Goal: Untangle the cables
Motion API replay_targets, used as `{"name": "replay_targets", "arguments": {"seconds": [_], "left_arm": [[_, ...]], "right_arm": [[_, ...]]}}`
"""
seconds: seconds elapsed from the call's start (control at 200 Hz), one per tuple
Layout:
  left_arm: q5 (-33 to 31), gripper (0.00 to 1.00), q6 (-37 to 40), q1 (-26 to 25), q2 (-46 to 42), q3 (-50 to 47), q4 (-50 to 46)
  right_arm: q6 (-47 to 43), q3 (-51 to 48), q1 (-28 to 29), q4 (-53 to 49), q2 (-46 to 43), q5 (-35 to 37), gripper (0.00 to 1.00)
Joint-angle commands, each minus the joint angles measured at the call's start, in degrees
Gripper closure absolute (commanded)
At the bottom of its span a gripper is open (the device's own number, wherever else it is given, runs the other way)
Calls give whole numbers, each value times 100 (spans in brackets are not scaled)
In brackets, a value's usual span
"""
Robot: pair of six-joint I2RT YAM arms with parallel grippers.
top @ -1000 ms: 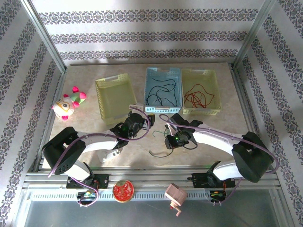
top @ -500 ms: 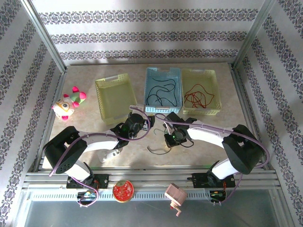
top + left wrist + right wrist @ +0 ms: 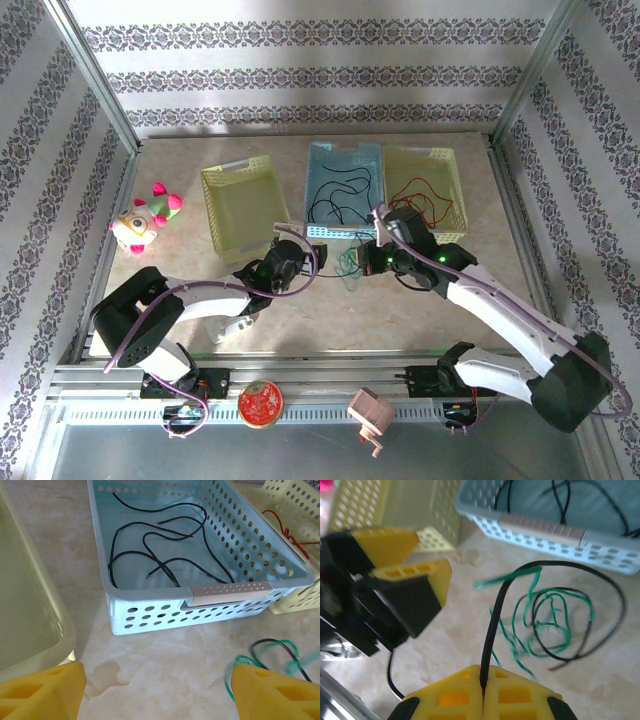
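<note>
The right tool (image 3: pixel 482 682), now clenched on the black cable (image 3: pixel 495 615), has swung toward the blue basket (image 3: pixel 545 530), tugging it from the still-tangled green cable (image 3: pixel 540 612); the left tool (image 3: pixel 155 692) stays released.

Setting: robotics lab test cell. Evidence: aluminium extrusion frame (image 3: pixel 100 82) enclosing a marble-look tabletop (image 3: pixel 330 320); printed wallpaper panels (image 3: pixel 300 75) as backdrop; left arm (image 3: pixel 200 298) and right arm (image 3: pixel 505 318) bolted at the near rail (image 3: pixel 320 372); staged plush toy (image 3: pixel 145 220).
</note>
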Motion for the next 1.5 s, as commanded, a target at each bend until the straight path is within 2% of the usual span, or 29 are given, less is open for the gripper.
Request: {"name": "replay_targets", "arguments": {"seconds": [0.0, 0.13, 0.29, 0.595, 0.87, 1.194, 1.384, 1.494], "left_arm": [[53, 24, -82, 67, -11, -85, 138], [202, 24, -46, 67, 24, -102, 249], [776, 25, 132, 66, 111, -68, 456], [1131, 25, 109, 58, 260, 18, 469], [2303, 27, 645, 36, 850, 415, 238], [2620, 31, 934, 5, 1756, 1233, 149], [2447, 46, 781, 5, 2277, 1459, 221], [2305, 62, 666, 5, 2455, 1431, 183]], "right_arm": [[109, 206, -234, 312, -346, -521, 100], [469, 145, -601, 655, -680, -948, 100], [819, -61, -897, 846, -825, -1214, 100], [1134, -249, -1056, 1285, -1162, -1151, 100], [1453, -386, -1196, 1324, -1183, -894, 100], [2137, -688, -1667, 1584, -1223, -1192, 100], [2312, -732, -1808, 1606, -1422, -1202, 100], [2374, -684, -1932, 1572, -1571, -1165, 100]]}}
